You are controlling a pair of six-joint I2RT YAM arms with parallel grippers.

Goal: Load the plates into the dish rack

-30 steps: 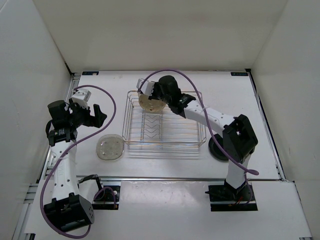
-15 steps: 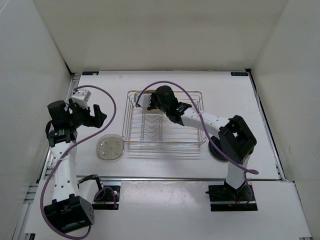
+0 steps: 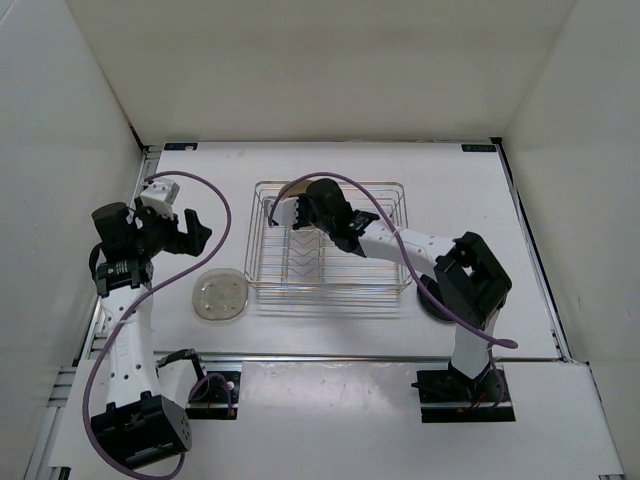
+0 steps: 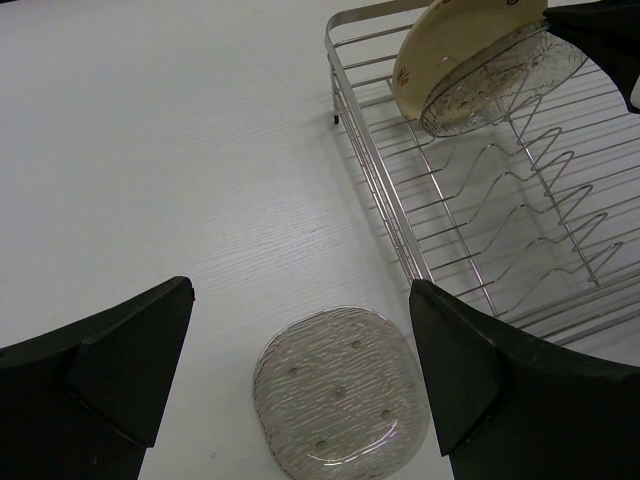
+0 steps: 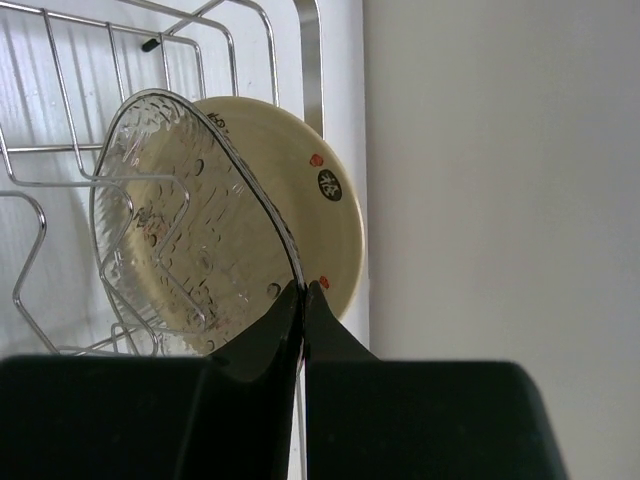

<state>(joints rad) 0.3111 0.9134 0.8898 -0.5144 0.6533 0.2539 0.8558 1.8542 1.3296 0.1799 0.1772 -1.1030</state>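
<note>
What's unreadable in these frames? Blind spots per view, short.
Top view: the right claw tips and the translucent plate it pinches are hidden under its own wrist.
Right wrist view: that plate's lower rim is cut off by the claw body, so seating in the dish rack is unclear.
Top view: black plate mostly covered by the right arm.
Left wrist view: tan plate cut by the top edge.

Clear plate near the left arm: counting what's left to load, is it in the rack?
Out: the clear plate lies flat on the table, beside the dish rack, apart from its wires.
</note>
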